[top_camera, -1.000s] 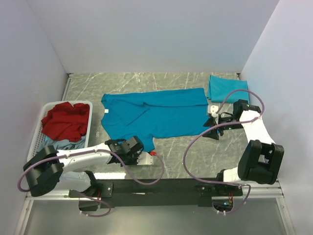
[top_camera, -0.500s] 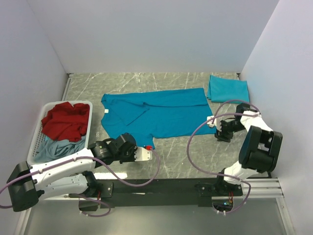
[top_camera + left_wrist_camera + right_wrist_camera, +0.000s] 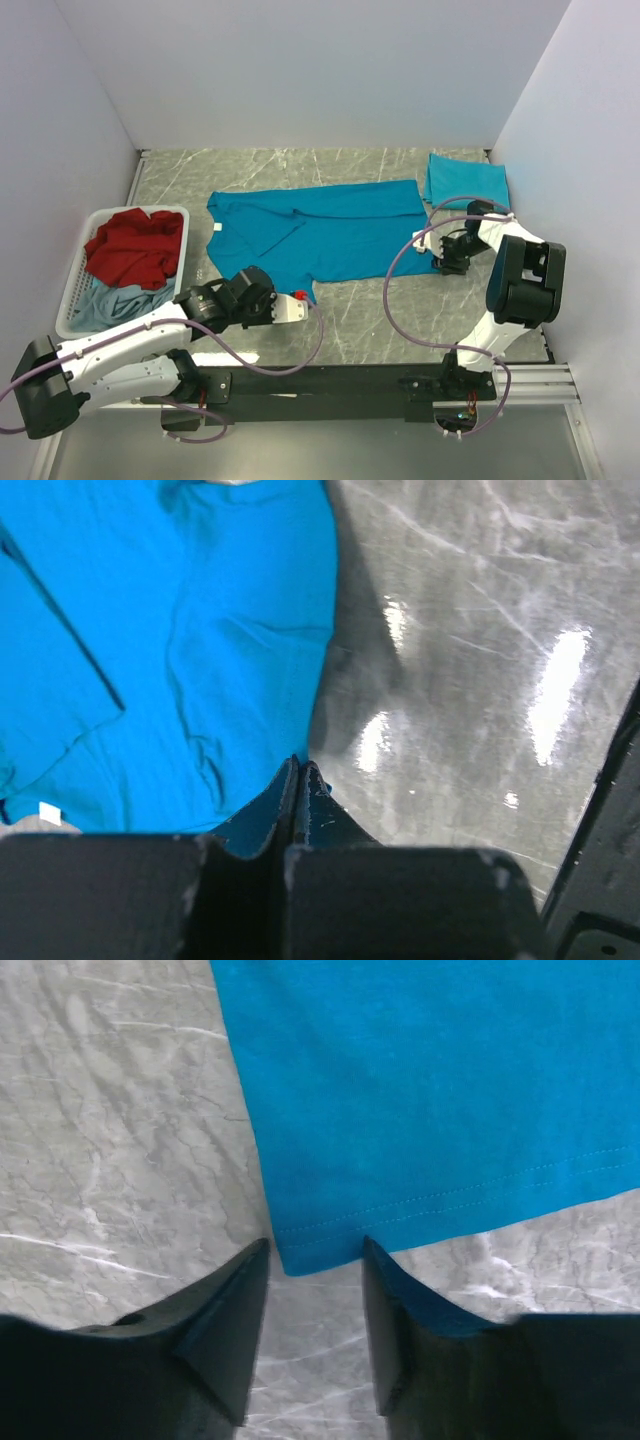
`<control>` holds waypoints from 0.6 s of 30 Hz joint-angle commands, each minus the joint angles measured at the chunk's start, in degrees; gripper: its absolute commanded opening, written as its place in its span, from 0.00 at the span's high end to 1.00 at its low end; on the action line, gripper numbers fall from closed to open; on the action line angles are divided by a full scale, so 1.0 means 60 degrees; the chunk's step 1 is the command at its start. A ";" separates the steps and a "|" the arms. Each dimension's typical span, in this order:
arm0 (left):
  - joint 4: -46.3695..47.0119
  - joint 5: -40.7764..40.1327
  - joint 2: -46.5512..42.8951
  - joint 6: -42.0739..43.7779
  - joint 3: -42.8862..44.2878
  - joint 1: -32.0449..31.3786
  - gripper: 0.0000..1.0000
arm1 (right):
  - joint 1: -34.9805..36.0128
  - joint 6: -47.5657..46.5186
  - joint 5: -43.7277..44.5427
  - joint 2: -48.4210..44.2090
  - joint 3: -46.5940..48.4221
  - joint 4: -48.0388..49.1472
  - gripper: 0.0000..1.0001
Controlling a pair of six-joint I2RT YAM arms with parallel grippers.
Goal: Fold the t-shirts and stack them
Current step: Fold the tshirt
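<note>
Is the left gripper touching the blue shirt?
Touching. The left wrist view shows the left gripper shut, its tips pinching the edge of the blue shirt.

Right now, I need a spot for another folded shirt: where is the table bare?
Bare: the far strip of table between back wall and spread shirt; also the near middle, before that shirt's hem. Crowded: left by the basket, right by the folded shirt and right tool.

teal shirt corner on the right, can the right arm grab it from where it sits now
Probably yes. The right gripper stands open with a finger on each side of the hem corner of the shirt, which lies flat on the table; nothing else is in the way.
</note>
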 commanded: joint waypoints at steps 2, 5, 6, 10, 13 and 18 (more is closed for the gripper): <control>0.0251 -0.0041 -0.0341 0.0255 0.0520 0.0217 1.00 | 0.0166 0.0184 0.0280 0.0330 0.0346 0.0043 0.59; 0.0383 -0.0113 -0.0502 0.0255 0.0579 0.0291 1.00 | 0.0225 0.0257 0.0309 0.0316 0.0361 -0.0030 0.78; 0.0412 -0.0172 -0.0546 0.0255 0.0623 0.0334 1.00 | 0.0225 0.0301 0.0237 0.0214 0.0361 -0.0089 0.83; 0.0763 -0.0377 -0.0956 0.0299 0.0594 0.0510 1.00 | 0.0210 0.0389 -0.0012 -0.0109 0.0244 -0.0265 0.92; 0.1129 -0.0377 -0.1263 0.0460 0.0623 0.0701 1.00 | 0.0210 0.0695 -0.0305 -0.0270 0.0404 -0.0382 0.99; 0.1700 -0.0291 -0.1250 0.0723 0.0901 0.1314 1.00 | 0.0210 0.1791 -0.0950 -0.0154 0.1252 -0.0529 1.00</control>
